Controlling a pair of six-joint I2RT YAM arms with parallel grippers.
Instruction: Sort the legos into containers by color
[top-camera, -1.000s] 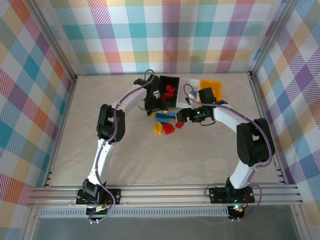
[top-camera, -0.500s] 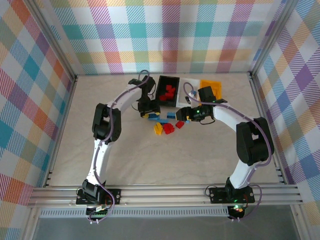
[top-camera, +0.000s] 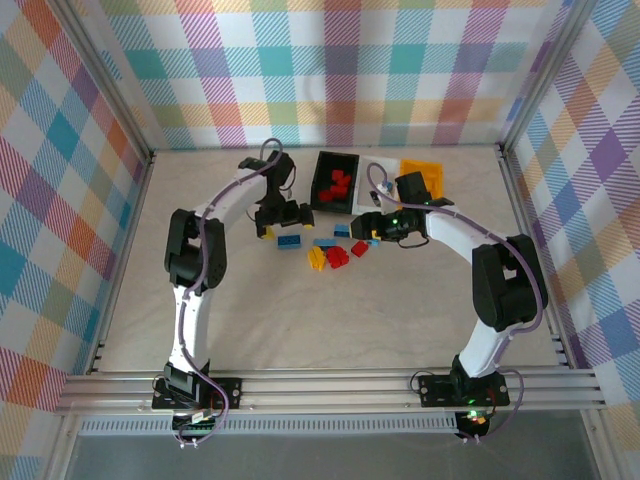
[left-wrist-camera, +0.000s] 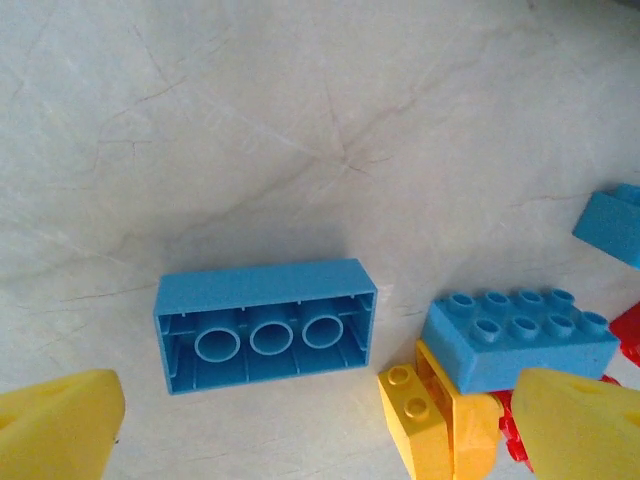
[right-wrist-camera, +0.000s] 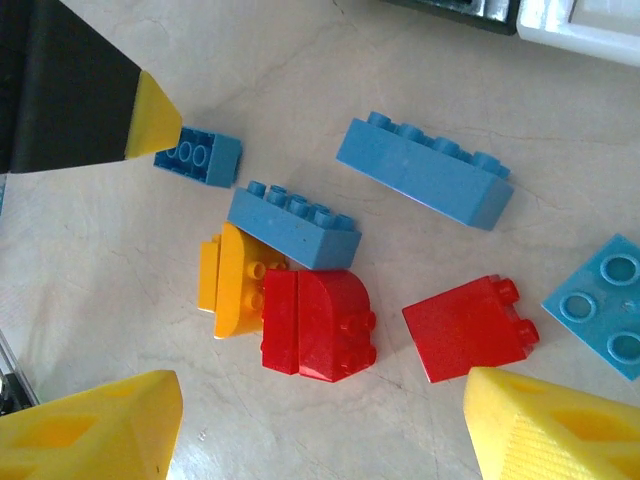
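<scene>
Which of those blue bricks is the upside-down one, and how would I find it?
Find the black bin holding red bricks at the far side of the table. Just nearer and to its left, below the left arm's open hand, lies a blue brick. Unlike the other blue ones, it sits apart from the pile, hollow underside up.

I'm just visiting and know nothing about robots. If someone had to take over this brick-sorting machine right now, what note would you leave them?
Left gripper: open, empty, over an upside-down blue brick lying on the table.
Right gripper: open, empty, above the loose pile.
Done: several red bricks are in the black bin.
White bin and yellow-orange bin: contents too unclear to tell.
Left: the blue, yellow and red bricks on the table between the arms need sorting.
</scene>
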